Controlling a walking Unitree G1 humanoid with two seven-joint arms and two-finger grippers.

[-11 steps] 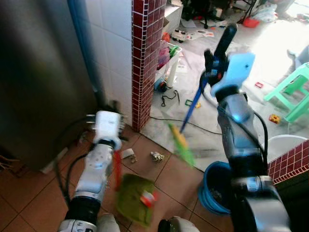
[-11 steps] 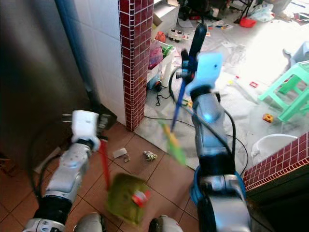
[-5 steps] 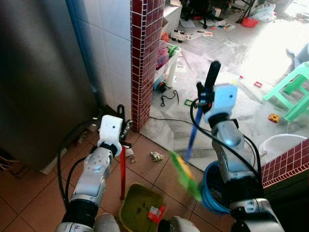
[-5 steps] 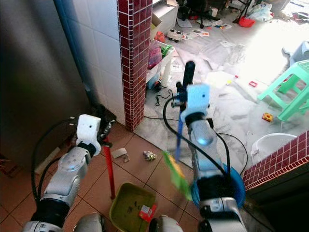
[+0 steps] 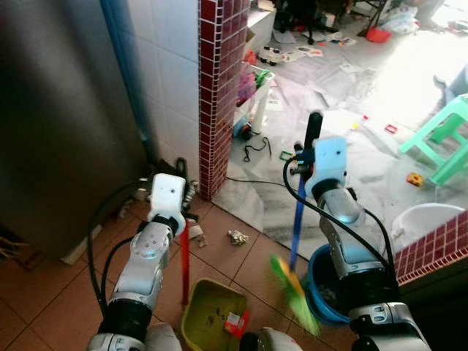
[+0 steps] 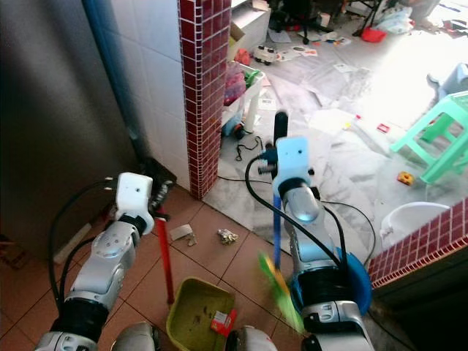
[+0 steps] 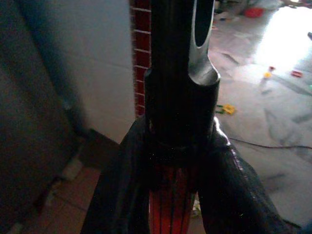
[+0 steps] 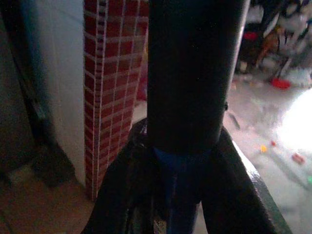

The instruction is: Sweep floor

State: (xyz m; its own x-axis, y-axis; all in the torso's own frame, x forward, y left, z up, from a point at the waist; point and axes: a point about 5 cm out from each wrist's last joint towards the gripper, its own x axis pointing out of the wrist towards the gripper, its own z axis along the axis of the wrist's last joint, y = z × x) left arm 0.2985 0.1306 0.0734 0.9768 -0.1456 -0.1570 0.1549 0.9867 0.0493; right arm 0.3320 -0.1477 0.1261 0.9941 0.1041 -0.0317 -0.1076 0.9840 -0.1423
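My left gripper (image 5: 183,199) is shut on the red handle (image 5: 185,256) of a green dustpan (image 5: 212,313), which rests on the brown tiles by my feet with a red-and-white scrap (image 5: 235,322) inside. My right gripper (image 5: 300,157) is shut on a broom's blue handle (image 5: 296,223), just under its black grip (image 5: 313,126). The green and yellow broom head (image 5: 294,298) is blurred, low beside a blue bucket (image 5: 327,285). A crumpled scrap (image 5: 236,236) and a white scrap (image 5: 196,235) lie on the tiles ahead. In the wrist views, black fingers (image 7: 117,195) clasp the red handle (image 7: 170,207) and fingers (image 8: 122,195) clasp the blue one (image 8: 181,195).
A red brick pillar (image 5: 218,88) and a dark metal front (image 5: 58,124) stand at the left. A black cable (image 5: 252,180) crosses the marble floor. A white basin (image 5: 431,218), a green plastic stool (image 5: 446,139) and scattered toys (image 5: 292,53) lie beyond.
The right arm has dropped and the broom head has swung down and nearer, toward the blue bucket. The dustpan has settled flat on the tiles, its red handle more upright.
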